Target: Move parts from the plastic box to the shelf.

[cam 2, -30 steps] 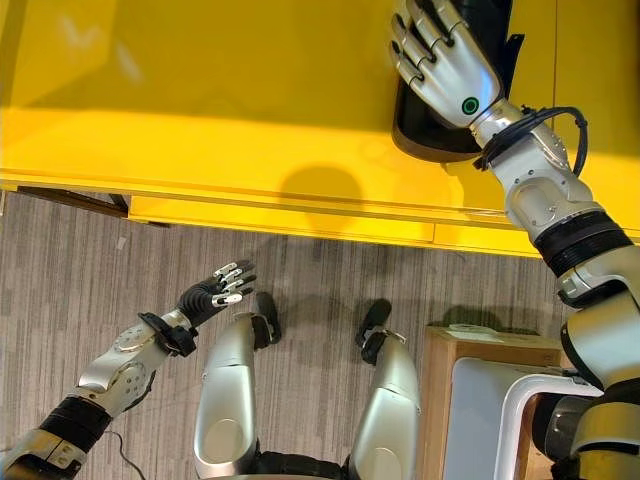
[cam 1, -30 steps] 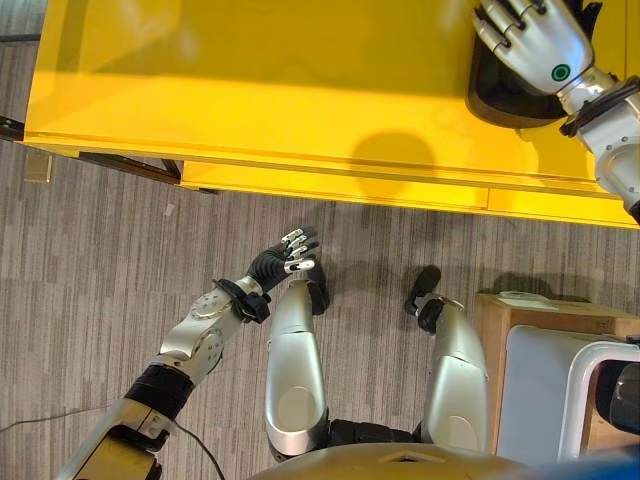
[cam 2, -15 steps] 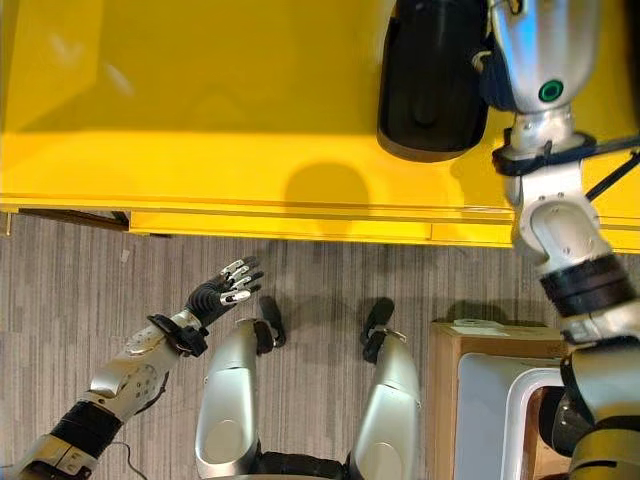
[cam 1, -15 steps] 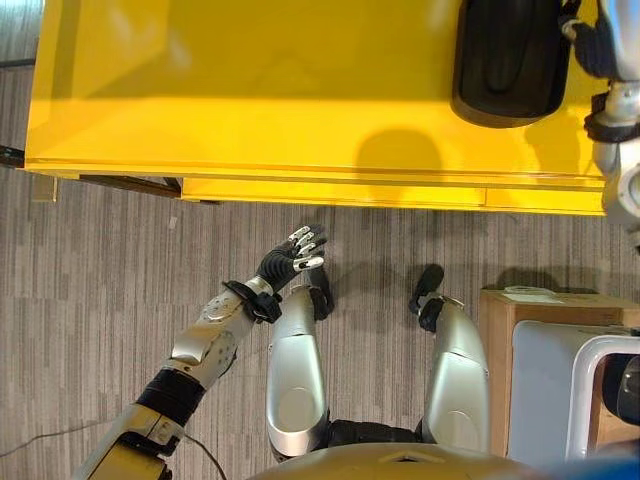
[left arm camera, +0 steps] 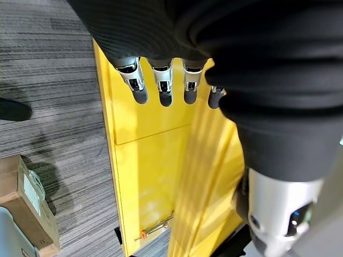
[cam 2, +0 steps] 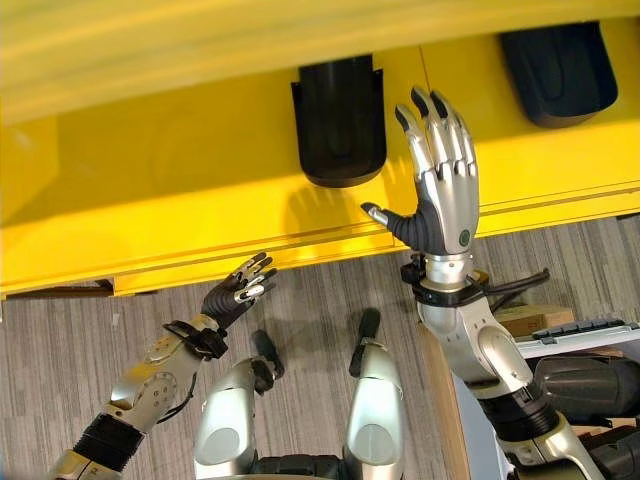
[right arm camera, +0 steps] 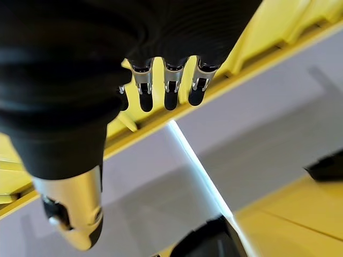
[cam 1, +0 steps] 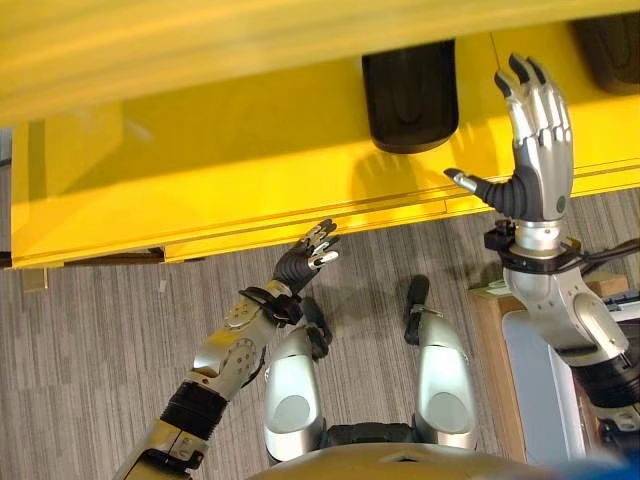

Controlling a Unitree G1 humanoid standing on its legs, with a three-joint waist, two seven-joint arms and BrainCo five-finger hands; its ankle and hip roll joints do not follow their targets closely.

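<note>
Near the front edge of the yellow shelf (cam 2: pixel 180 200) sits a black moulded plastic part (cam 2: pixel 340 120); our right hand (cam 2: pixel 445 185), splayed empty beside it, could knock it. Left hand (cam 2: pixel 240 292) is held open, just below the edge.

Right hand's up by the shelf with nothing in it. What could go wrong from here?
1. The open right hand is raised close beside the black part on the yellow shelf; a sideways swing might knock it.
2. Its thumb sticks out over the shelf's front edge and could catch there when the arm lowers.
3. The left hand, open and empty, is held just below that edge; raising it may hit the shelf.
</note>
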